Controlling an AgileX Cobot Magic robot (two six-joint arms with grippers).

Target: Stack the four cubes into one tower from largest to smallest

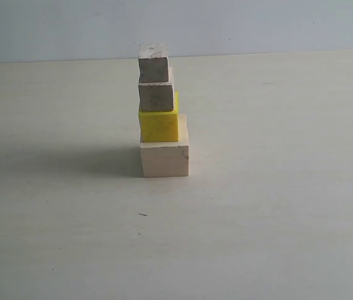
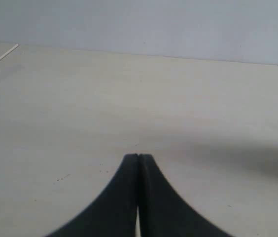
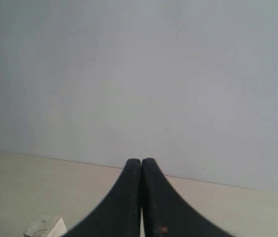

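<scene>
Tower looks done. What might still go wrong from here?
The upper cubes sit off-centre: the smallest cube, small wood cube and yellow cube all crowd the large cube's left edge, so a jolt might topple them. A pale block corner shows well below the shut right gripper, clear of it for now.

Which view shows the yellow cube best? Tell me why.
The exterior view: the yellow cube shows clearly there, second from the bottom of the tower. Neither wrist view shows it: the left sees table, the right a corner of a pale block.
</scene>
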